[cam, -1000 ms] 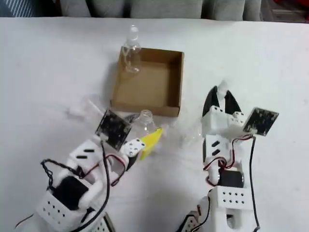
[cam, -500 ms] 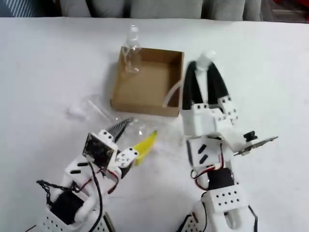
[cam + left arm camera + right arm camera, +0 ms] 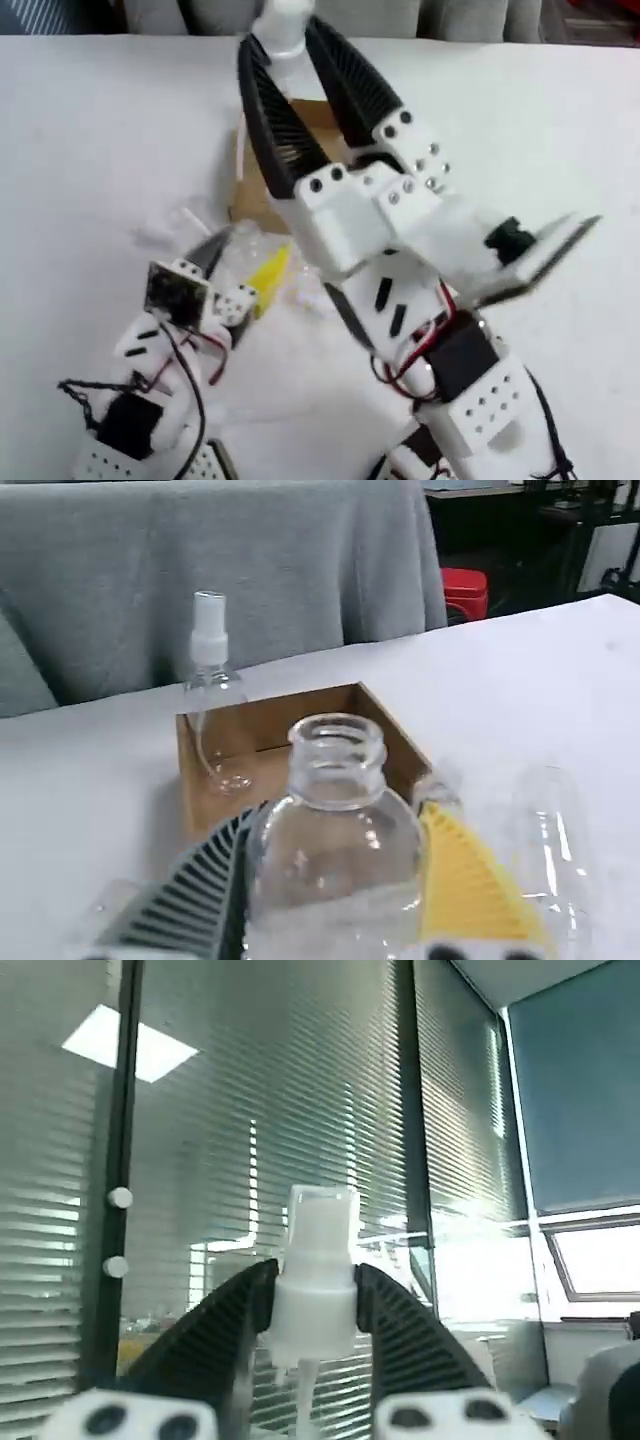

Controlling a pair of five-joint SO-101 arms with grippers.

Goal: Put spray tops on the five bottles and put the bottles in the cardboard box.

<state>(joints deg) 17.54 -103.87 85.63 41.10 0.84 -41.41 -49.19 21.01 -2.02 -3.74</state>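
Raised above the cardboard box (image 3: 250, 200), the right claw (image 3: 285, 45) pinches a spray top (image 3: 318, 1290) and hides most of the box. Beside the box, the left claw (image 3: 248, 250) clamps an uncapped bottle (image 3: 335, 850). A capped bottle (image 3: 210, 695) stands at the box's far corner.

We see: white table (image 3: 90, 130) | grey cloth (image 3: 350, 15) at 12 o'clock | red object (image 3: 465, 590) at 1 o'clock | window blinds (image 3: 200, 1110)

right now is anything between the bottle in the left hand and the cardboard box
Nothing visible does. The open bottle in the left hand sits in front of the cardboard box; one capped bottle stands inside, at a far corner.
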